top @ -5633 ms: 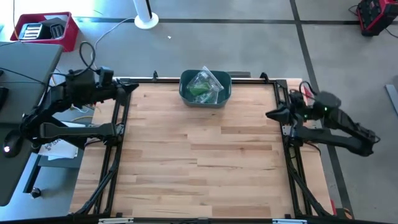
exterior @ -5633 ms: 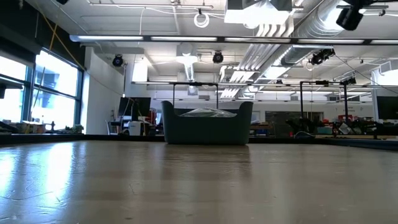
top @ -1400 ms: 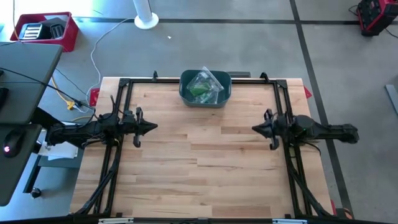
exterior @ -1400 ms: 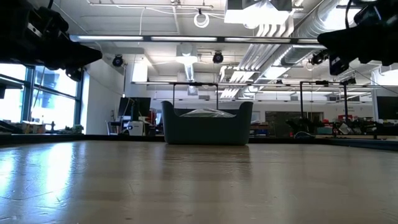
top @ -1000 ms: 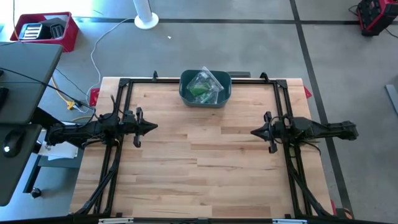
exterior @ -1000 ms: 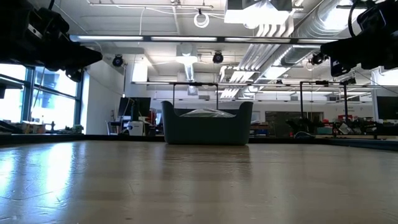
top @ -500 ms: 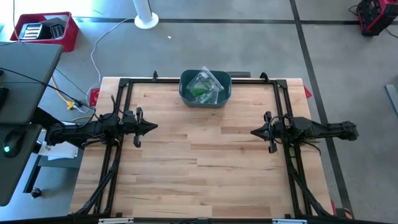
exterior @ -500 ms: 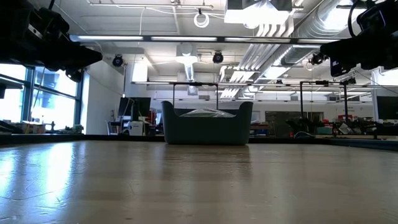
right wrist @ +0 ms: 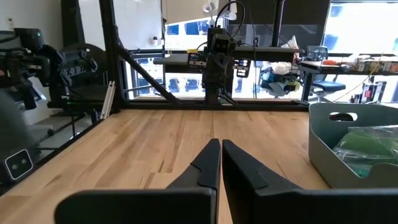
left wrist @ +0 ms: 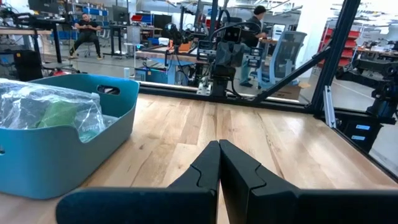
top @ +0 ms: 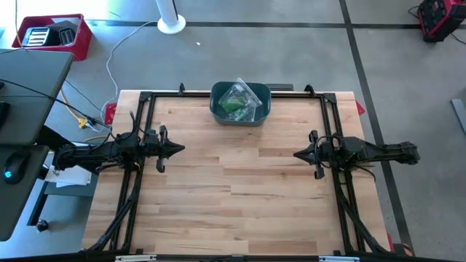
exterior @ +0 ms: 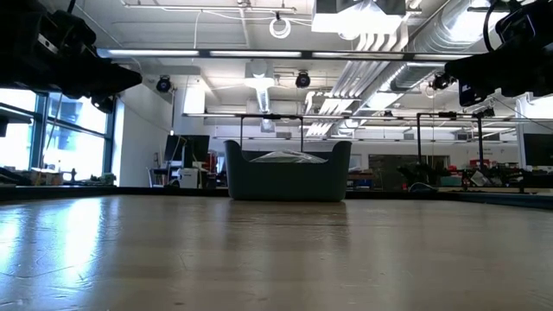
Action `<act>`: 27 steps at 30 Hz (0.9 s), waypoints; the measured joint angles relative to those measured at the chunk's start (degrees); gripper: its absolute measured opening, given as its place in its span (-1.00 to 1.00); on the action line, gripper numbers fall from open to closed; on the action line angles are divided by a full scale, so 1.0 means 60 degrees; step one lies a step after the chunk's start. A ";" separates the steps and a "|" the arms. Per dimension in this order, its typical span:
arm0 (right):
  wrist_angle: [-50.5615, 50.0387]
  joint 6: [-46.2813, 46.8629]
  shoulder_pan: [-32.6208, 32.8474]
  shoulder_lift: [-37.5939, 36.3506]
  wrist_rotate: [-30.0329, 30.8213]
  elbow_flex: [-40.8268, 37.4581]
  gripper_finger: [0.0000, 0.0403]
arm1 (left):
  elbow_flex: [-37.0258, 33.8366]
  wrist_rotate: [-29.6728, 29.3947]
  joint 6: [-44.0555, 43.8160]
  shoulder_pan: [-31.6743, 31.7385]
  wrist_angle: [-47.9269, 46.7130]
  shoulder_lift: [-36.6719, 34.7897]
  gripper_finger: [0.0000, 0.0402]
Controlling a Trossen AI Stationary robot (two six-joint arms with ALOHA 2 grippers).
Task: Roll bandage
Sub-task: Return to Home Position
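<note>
**A:** How do the two arms sit?

**B:** Both are low and stretched out level, one on each side of the bench. The left arm lies across the left side rail, about halfway along the bench, pointing inward toward the middle. The right arm mirrors it on the right side. The two face each other across the wood, well apart.

**A:** And the jaws?

**B:** The left arm's jaws are clenched. In the left wrist view the two dark fingers meet along a thin seam and hold nothing. The right arm's jaws are the same, with fingers pressed together and empty.

**A:** Do they touch the bench?

**B:** No. In the low view both arms show as dark shapes in the upper corners, clear of the surface.

**A:** Where is the bandage?

**B:** The green bandage is inside a transparent zip bag, and the bag lies in the blue bin. The bin stands at the middle of the bench's far edge, away from both arms. The bag's crumpled top rises just above the bin's rim.

**A:** Is the bin upright?

**B:** Yes, it sits flat on the wood. Each wrist view shows a handle slot in one of its end walls.
</note>
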 joint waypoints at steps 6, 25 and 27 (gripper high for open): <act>0.0001 0.0000 0.0000 0.0000 0.0007 0.0000 -0.97 | 0.0004 -0.0086 -0.0060 0.0001 0.0007 0.0000 -0.99; 0.0004 0.0001 0.0000 0.0000 0.0008 0.0000 -0.97 | 0.0004 -0.0101 -0.0071 -0.0001 0.0009 0.0000 -0.99; 0.0004 -0.0002 0.0000 0.0000 0.0010 -0.0001 -0.97 | 0.0004 -0.0100 -0.0071 -0.0002 0.0008 0.0000 -0.99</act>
